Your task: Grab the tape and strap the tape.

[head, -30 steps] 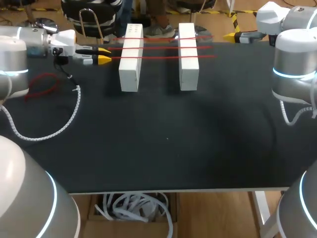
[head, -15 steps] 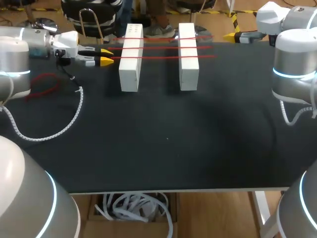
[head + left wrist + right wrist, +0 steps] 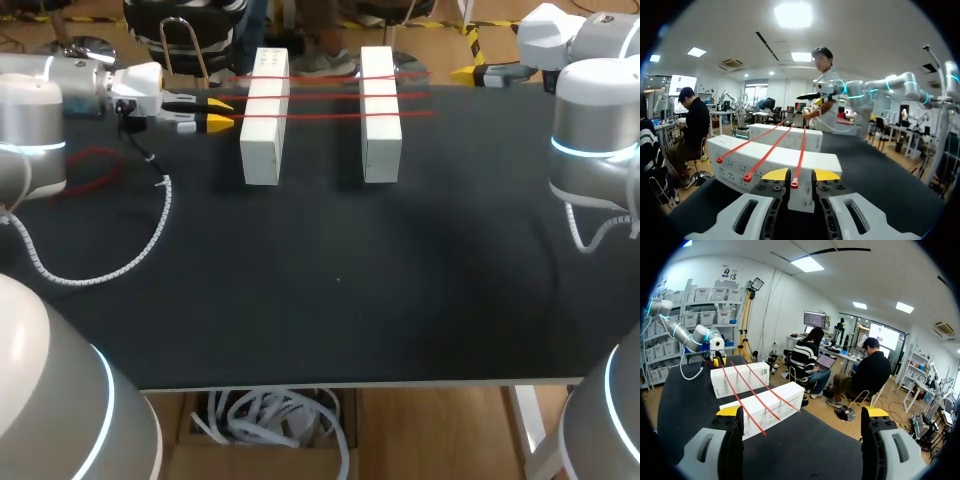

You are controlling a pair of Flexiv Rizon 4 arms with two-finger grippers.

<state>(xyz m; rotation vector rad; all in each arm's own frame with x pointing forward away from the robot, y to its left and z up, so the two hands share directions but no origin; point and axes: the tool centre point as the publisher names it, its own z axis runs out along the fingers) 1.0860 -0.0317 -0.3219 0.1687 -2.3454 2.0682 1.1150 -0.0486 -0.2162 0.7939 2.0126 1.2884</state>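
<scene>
Three red tapes (image 3: pixel 320 97) lie across two white blocks (image 3: pixel 264 130), running left to right. The front tape (image 3: pixel 800 155) ends between the left gripper (image 3: pixel 801 175) jaws — parted, not gripping. The right gripper (image 3: pixel 802 411), wide open, is farther off.

A black table (image 3: pixel 340 290) fills most of the frame. Two long white blocks lie on it in the upper middle, near its far edge, parallel and apart: the left block (image 3: pixel 262 135) and the right block (image 3: pixel 381 135), each running top to bottom
</scene>
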